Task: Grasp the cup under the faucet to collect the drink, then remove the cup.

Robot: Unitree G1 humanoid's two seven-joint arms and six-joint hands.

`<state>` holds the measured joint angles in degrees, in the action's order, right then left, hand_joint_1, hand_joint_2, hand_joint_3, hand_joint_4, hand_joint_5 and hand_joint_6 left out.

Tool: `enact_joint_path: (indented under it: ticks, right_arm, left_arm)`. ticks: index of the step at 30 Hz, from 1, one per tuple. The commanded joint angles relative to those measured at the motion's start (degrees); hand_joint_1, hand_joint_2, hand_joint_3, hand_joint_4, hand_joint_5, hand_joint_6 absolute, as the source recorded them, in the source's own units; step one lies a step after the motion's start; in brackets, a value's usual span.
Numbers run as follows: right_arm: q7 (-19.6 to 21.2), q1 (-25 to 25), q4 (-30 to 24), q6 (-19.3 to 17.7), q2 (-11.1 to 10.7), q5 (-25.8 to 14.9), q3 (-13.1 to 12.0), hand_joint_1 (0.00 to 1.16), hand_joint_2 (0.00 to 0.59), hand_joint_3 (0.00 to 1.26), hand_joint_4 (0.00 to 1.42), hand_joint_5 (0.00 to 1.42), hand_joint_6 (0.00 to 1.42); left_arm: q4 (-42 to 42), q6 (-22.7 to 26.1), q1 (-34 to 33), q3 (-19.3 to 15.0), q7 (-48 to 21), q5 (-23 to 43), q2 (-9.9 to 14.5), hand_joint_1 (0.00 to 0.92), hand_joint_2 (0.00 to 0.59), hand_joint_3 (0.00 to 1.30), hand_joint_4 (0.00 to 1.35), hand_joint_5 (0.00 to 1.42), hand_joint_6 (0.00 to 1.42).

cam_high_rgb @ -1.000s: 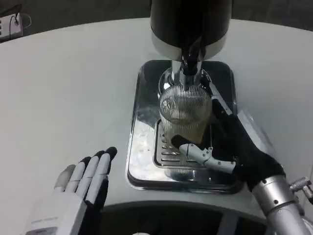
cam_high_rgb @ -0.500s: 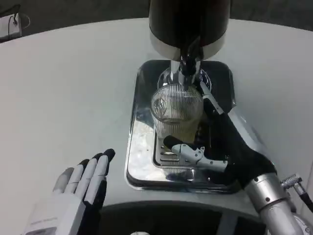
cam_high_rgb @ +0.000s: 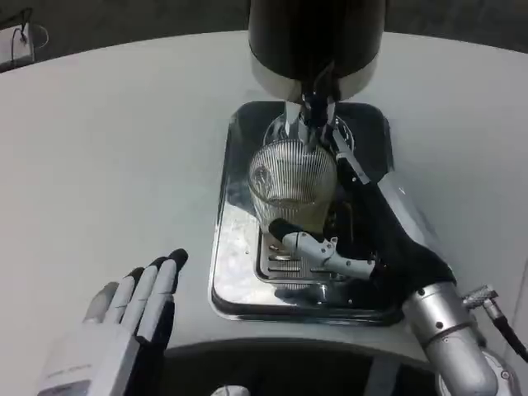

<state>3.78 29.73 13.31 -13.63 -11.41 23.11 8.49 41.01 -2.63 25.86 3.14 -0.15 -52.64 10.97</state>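
A ribbed clear glass cup (cam_high_rgb: 293,186) with pale drink in its bottom is held above the chrome drip tray (cam_high_rgb: 239,280), just below and slightly left of the faucet (cam_high_rgb: 316,106) of the black dispenser (cam_high_rgb: 318,37). My right hand (cam_high_rgb: 363,239) grips the cup from the right, thumb across its lower front and fingers behind it. My left hand (cam_high_rgb: 124,322) is held in the air above the table at the lower left, fingers straight and apart, holding nothing.
The white round table (cam_high_rgb: 107,148) stretches wide to the left and far right. A small white device with cables (cam_high_rgb: 16,45) sits at the far left edge. The table's near edge curves just below the tray.
The cup in my right hand has shifted a little to the left and toward the top of the picture. My left hand has barely moved.
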Motion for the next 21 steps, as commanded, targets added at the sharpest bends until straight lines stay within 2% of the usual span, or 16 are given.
enact_joint_path:
  ticks: [1, 8, 14, 21]
  right_arm:
    - [-0.6, 0.7, 1.7, 0.4, 1.0, 0.1, 1.5, 0.63, 0.212, 0.0, 0.08, 0.14, 0.25]
    - [-0.2, 1.7, 3.2, 0.6, 1.4, 0.2, 2.0, 0.67, 0.203, 0.05, 0.13, 0.15, 0.25]
    - [-0.2, 1.5, 3.8, 0.1, 2.2, 0.2, 2.9, 0.73, 0.189, 0.14, 0.23, 0.24, 0.31]
    - [0.4, 2.2, 4.6, 0.2, 3.4, -0.2, 3.3, 0.76, 0.185, 0.18, 0.25, 0.27, 0.35]
  left_arm:
    - [0.8, 0.9, 0.6, -0.6, -0.8, -0.3, -0.2, 0.0, 0.179, 0.0, 0.0, 0.0, 0.0]
    - [0.8, 1.1, 0.9, -1.4, -0.8, 0.4, -0.1, 0.0, 0.179, 0.0, 0.0, 0.0, 0.0]
    - [0.7, 1.4, 0.2, -1.8, -1.3, 0.7, -0.1, 0.0, 0.179, 0.0, 0.0, 0.0, 0.0]
    - [0.9, 1.8, 0.1, -2.2, -1.8, 1.0, -0.4, 0.0, 0.179, 0.0, 0.0, 0.0, 0.0]
